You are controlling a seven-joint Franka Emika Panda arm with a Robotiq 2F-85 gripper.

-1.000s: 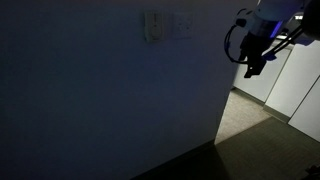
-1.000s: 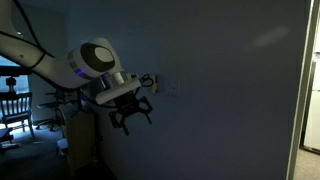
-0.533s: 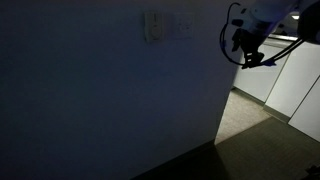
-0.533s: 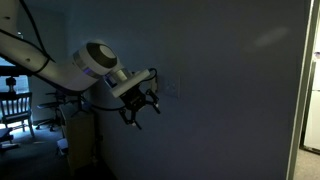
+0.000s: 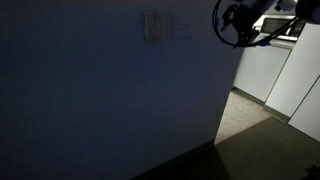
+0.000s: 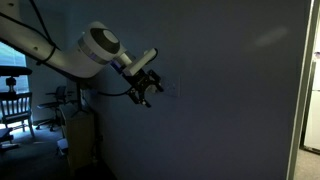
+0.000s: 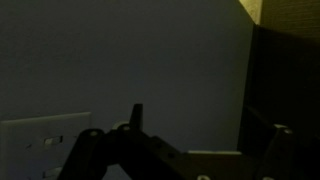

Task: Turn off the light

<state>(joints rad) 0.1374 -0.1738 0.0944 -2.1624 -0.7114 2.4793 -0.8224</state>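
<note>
The pale rectangular light-switch plate is mounted high on the dark, flat painted wall. The room is very dim. In the wrist view I see the same plate at the lower left of the picture, its face just readable. I cannot tell which way its rockers are set.

The black Robotiq gripper is off the plate. In an exterior view it hangs in the air near the top edge, well to the side of the switch and near the corner of the wall, with a black cable loop curling beside it. In an exterior view from along the wall, the gripper sits close to the wall surface and points down and toward it. It is not clearly touching anything.

In the wrist view the gripper shows as two dark fingers standing apart with bare wall between them. I read the hand as released and holding nothing, though the gloom makes that hard to be sure of.

The white jointed arm reaches in from the upper left. Behind it I can see a dim window and a wooden chair. Beyond the wall corner there is a lit patch of floor and pale cabinet doors.
</note>
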